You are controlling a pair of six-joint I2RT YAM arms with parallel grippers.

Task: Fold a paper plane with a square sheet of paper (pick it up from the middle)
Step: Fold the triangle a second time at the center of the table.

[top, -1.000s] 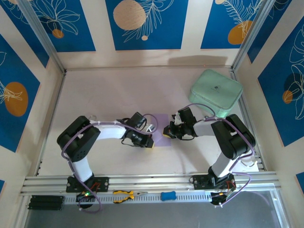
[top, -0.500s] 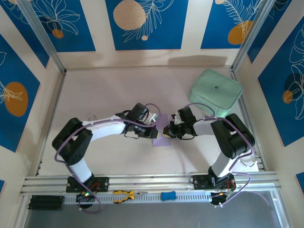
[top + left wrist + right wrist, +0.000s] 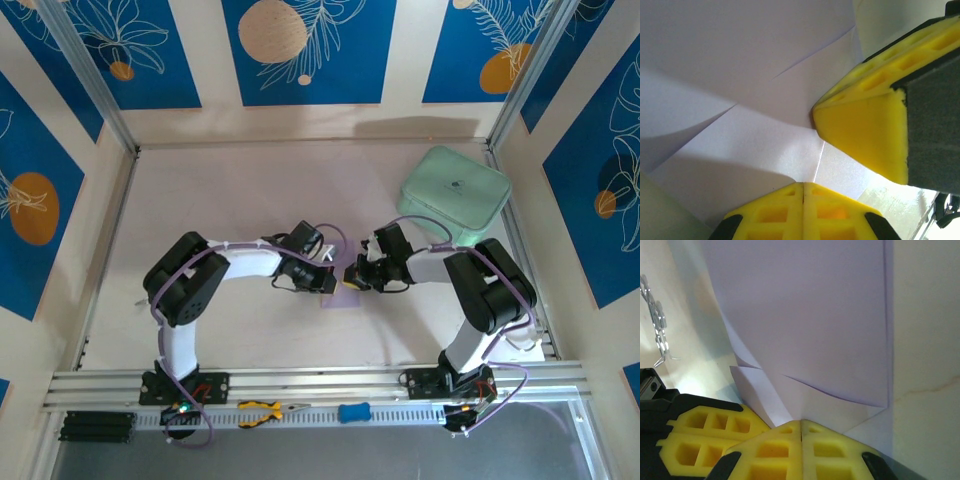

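a: well, nearest first: what lies on the rail?
b: on the ribbed aluminium rail [image 3: 320, 381] sit yellow-handled pliers [image 3: 262, 409] and a small blue piece [image 3: 353, 412], too small to name.
a: and the grippers?
b: they meet tip to tip mid-table [image 3: 220, 190], over the lavender paper [image 3: 338, 297]. the left gripper [image 3: 803, 190] has its yellow foam pads pressed almost together, a thin seam between them, square holes moulded in. the right gripper [image 3: 801, 429] is the same, jaws almost together.
a: holding the paper?
b: cannot tell. each tip touches the sheet, but whether a layer is pinched in the seam is hidden.
a: how does the paper look?
b: thin, matte, with sharp straight creases and overlapping flaps; one edge bows up in a soft curve. from above the arms cover most of it, with a pale sliver showing just beside the tips. a right finger [image 3: 865, 130], a yellow wedge with a dark grey face, rests on the sheet, cut off by the frame edge.
a: farther back?
b: a mint-green rounded case [image 3: 455, 195], smooth, at the right rear corner, well apart from the paper. behind it, blue panels [image 3: 308, 50] with leaf prints.
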